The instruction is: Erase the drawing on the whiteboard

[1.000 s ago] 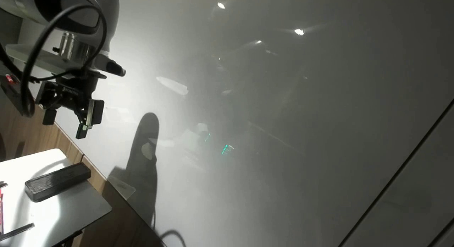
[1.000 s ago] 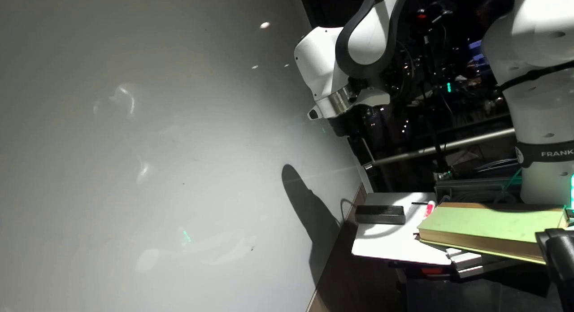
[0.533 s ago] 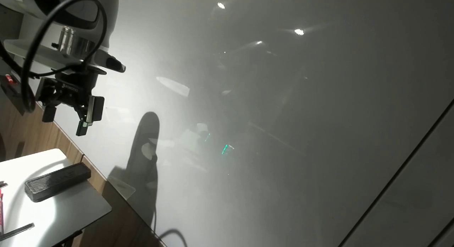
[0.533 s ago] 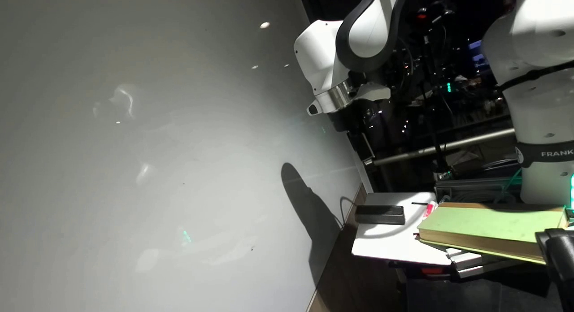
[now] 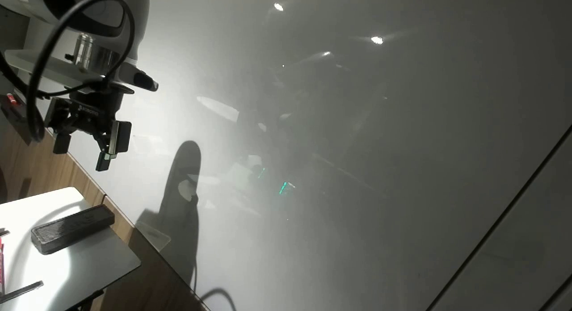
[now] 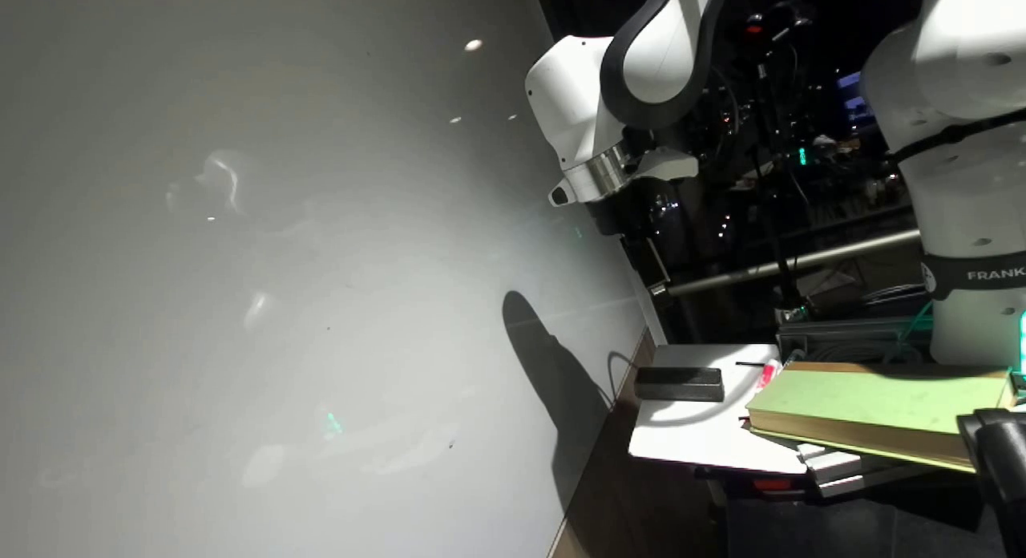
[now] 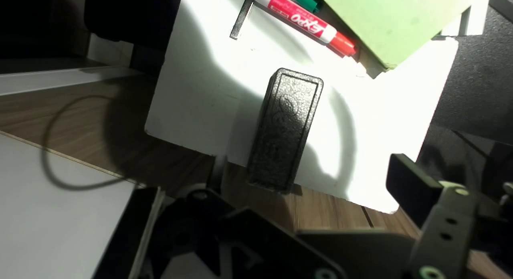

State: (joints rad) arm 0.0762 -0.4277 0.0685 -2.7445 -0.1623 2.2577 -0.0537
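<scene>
A glossy white-grey whiteboard fills much of both exterior views; a corner of the whiteboard also shows at the lower left of the wrist view. I cannot make out the drawing anywhere: it is hidden or out of view. A black block-shaped eraser lies flat on the small white table, its end overhanging the edge nearest the board. Above and apart from it, my gripper points downward beside the board, fingers wide apart and nothing between them. In the wrist view, the eraser shows between the open fingers, nearer the left one.
On the white table also lie a red marker, a green-capped marker, a thin dark bar and a thick green book. A wooden surface runs between table and whiteboard. The arm's shadow falls on the board.
Since one second ago the arm and gripper have risen slightly; over the last half second they hold still. The eraser has stayed in place and the gripper has remained open.
</scene>
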